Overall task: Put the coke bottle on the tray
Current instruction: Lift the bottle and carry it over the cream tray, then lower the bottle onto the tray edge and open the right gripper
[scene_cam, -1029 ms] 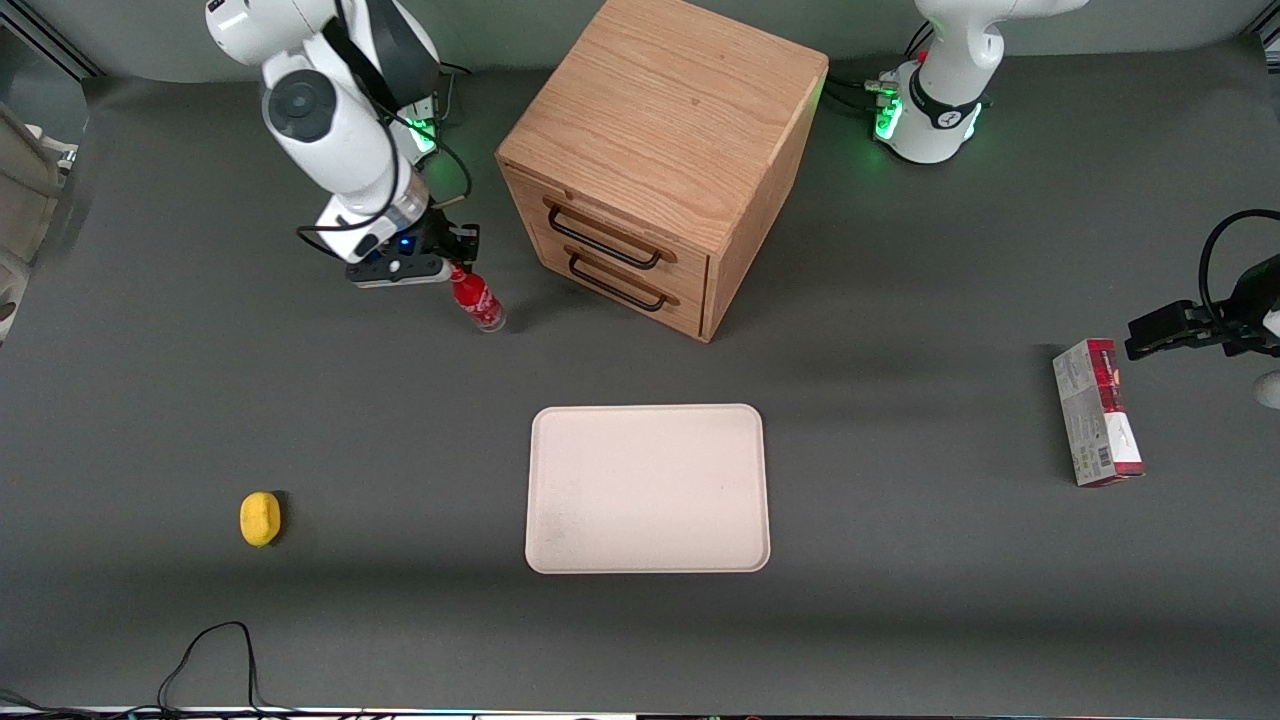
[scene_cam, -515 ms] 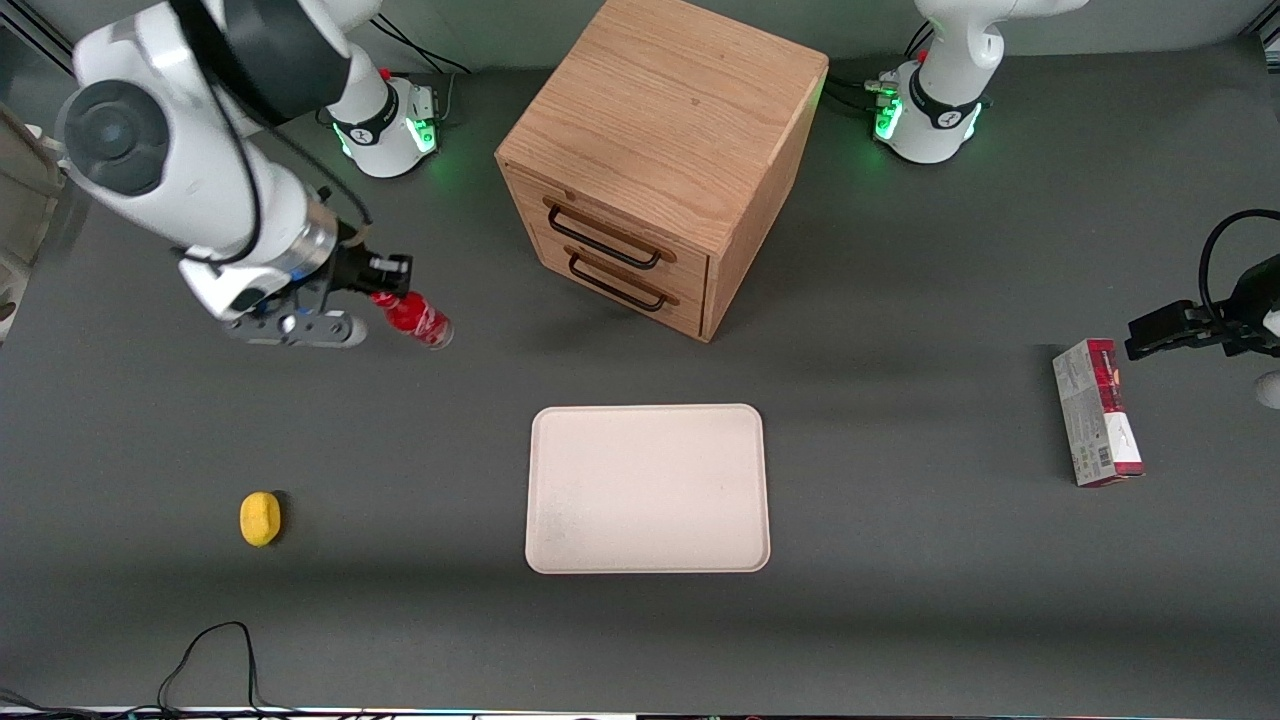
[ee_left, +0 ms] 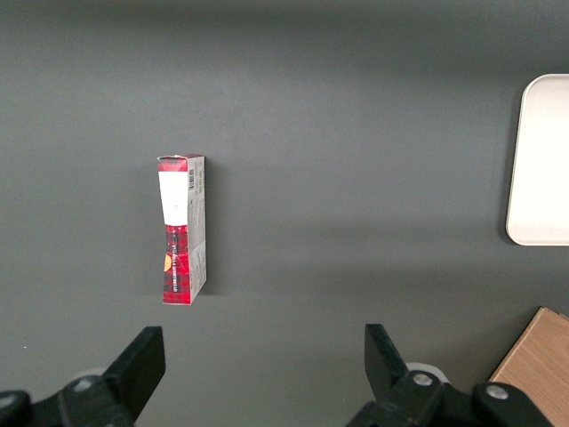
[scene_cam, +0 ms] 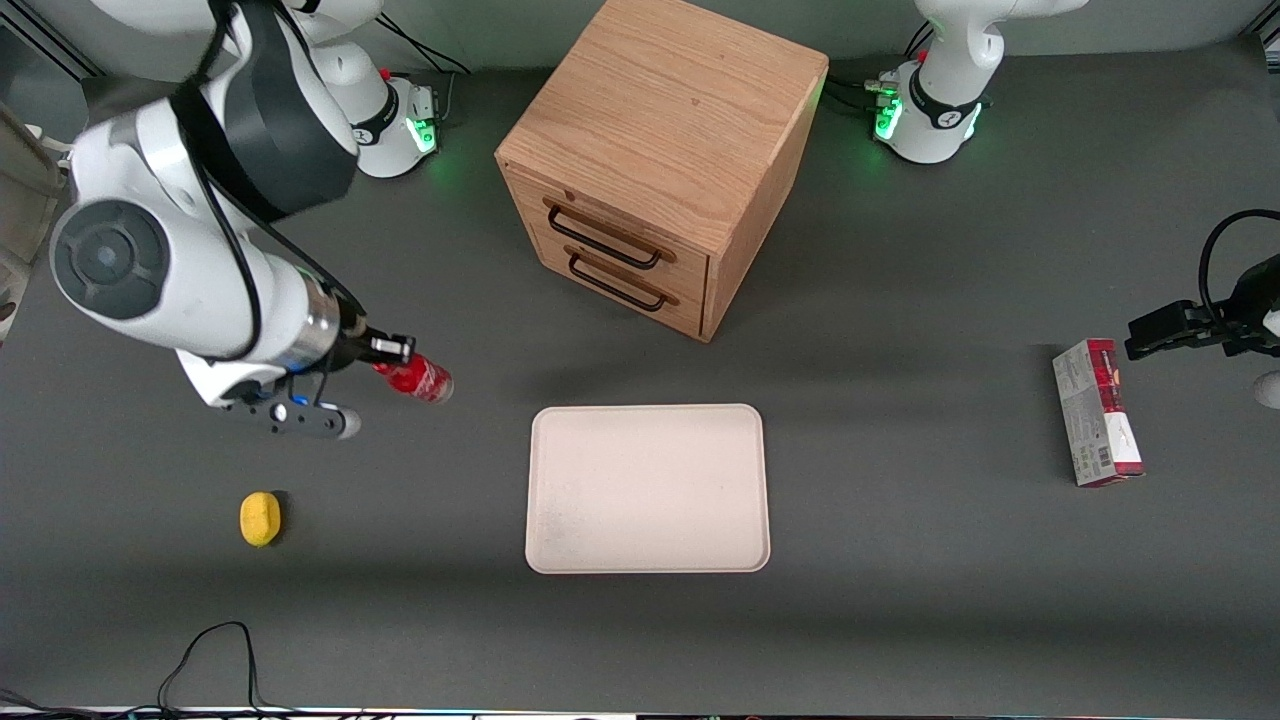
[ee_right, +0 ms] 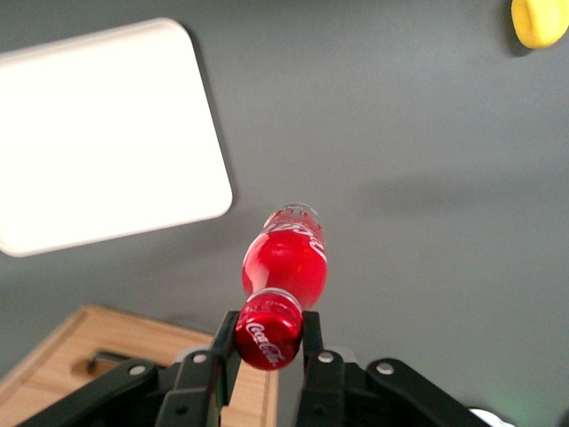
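Gripper (ee_right: 268, 342) pinching red cap of small slim red coke bottle (scene_cam: 420, 379), held above grey table (scene_cam: 900, 600), ten o'clock from large cream-white rectangular tray (scene_cam: 648, 488).

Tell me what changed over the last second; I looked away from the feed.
The gripper, shut on the coke bottle at its cap, carried it away from the drawer cabinet and nearer the front camera, raised clear of the table, toward the tray. The bottle hangs tilted and is not yet over the tray. Tray, cabinet, lemon and carton stayed put.
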Controlling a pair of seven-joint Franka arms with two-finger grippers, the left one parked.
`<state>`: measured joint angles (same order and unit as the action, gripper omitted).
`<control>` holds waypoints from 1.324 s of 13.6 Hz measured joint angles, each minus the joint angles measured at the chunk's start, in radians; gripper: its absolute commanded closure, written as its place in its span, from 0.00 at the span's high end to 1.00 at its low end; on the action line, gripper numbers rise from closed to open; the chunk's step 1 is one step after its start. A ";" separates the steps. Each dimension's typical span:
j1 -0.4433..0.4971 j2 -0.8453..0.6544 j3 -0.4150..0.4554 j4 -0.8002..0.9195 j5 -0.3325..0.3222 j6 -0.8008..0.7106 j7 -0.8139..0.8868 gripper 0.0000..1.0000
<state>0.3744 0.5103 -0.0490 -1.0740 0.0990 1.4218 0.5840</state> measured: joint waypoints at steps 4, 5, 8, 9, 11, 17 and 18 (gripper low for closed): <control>0.005 0.169 0.034 0.113 0.000 0.200 0.201 0.00; 0.009 0.205 0.038 0.121 0.000 0.258 0.246 0.00; 0.027 0.296 0.043 0.133 0.000 0.397 0.318 0.00; 0.037 0.320 0.043 0.135 0.000 0.431 0.333 0.00; 0.057 0.363 0.043 0.142 0.000 0.478 0.356 0.00; 0.070 0.397 0.042 0.152 -0.006 0.486 0.359 0.00; 0.070 0.400 0.042 0.152 -0.006 0.486 0.359 0.00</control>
<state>0.4447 0.9099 -0.0073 -0.9216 0.0928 1.9075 0.9427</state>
